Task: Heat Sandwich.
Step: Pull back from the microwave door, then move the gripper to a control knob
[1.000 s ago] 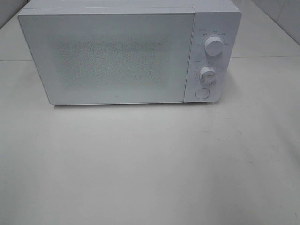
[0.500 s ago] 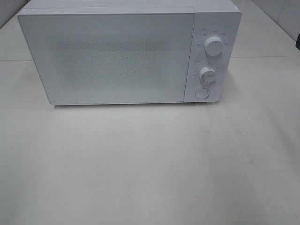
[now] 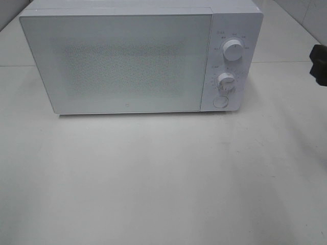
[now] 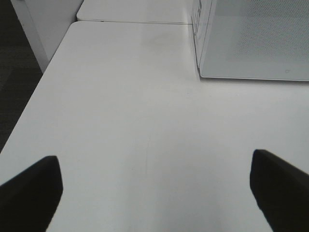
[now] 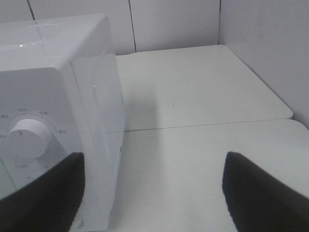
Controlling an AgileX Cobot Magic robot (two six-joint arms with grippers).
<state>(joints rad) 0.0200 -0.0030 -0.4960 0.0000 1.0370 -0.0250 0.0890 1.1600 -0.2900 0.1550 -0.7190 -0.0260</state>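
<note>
The sandwich is out of view in every frame. A white microwave [image 3: 127, 61] stands at the back of the table with its door shut. My right gripper [image 3: 320, 65] shows as a dark shape at the right edge, level with the microwave's control panel and apart from it. In the right wrist view the right gripper [image 5: 154, 159] is open and holds nothing, beside the microwave's [image 5: 63, 96] right side. Over bare table left of the microwave [image 4: 256, 38], my left gripper [image 4: 154, 162] is wide open and empty.
The control panel carries an upper knob [image 3: 233, 51], a lower knob [image 3: 225, 81] and a round button [image 3: 220, 101]. The white table [image 3: 163, 178] stretches in front of the microwave. Its left edge [image 4: 29, 106] drops to a dark floor. A tiled wall [image 5: 174, 24] stands behind.
The right gripper has come into the exterior view at the right edge, moving left toward the microwave. The microwave and the left gripper have not moved.
</note>
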